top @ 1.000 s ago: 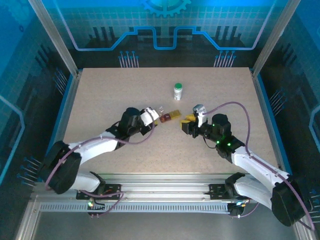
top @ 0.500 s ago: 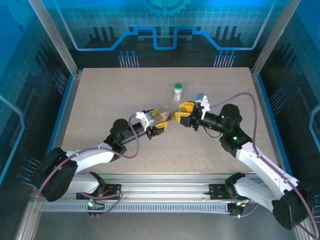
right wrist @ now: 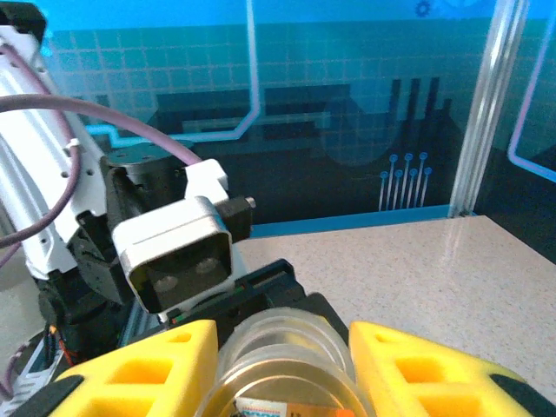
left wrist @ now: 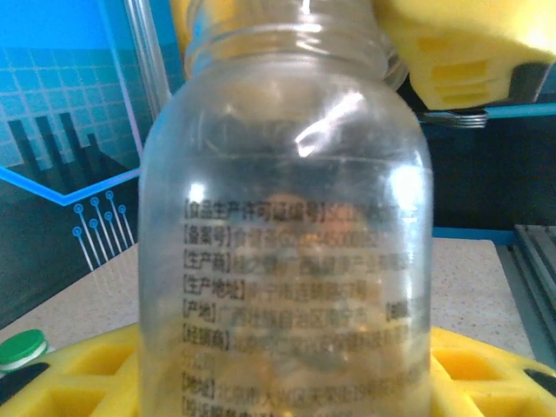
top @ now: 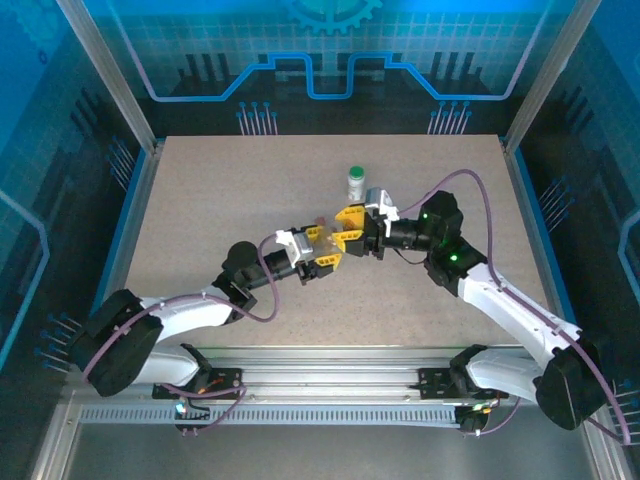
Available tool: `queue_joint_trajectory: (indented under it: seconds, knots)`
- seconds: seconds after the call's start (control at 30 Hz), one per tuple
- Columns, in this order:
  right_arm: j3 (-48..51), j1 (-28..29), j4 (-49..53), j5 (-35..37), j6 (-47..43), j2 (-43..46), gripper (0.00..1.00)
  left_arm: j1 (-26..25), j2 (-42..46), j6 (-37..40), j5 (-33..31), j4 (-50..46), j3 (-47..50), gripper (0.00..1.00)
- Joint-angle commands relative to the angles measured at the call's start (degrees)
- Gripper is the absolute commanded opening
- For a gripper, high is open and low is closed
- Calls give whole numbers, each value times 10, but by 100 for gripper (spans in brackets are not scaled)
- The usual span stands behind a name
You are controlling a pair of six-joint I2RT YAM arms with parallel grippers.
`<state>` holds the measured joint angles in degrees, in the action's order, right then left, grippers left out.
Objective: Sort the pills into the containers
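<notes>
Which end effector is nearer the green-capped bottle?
Right. The right end effector sits just on the near side of the green-capped bottle; the left end effector is farther toward the bases and to the left.

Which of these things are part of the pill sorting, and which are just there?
In the job: clear vial, white bottle with green cap, left pincer, on the vial, and right pincer, on another bottle.
Just there: table, metal frame, blue backdrop.

The left gripper (top: 322, 256) and right gripper (top: 349, 229) meet at the clear vial (top: 321, 231), near the green-capped bottle (top: 356, 181).
</notes>
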<state>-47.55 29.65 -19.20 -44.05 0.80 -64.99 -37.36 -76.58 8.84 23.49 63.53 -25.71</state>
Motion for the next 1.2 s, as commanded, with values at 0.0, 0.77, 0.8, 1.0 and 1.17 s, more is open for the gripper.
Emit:
queue_joint_trajectory:
  seconds: [0.0,0.77,0.8,1.0,1.17]
  knots:
    - [-25,18,42,-62,-53,-6,19,-5,-11,-20,51,49,-6,0]
    - [-244,78,692,-14,-470,-111,18,53,71,-48,194,-4,-76,0]
    - [-242,78,686,-8,-469,-114,19,55,68,-51,194,1,-80,0]
    - [-182,86,504,68,-316,-102,22,55,52,-63,137,55,-88,0]
    - [-114,87,263,73,-40,-111,21,55,38,-38,70,87,-88,0]
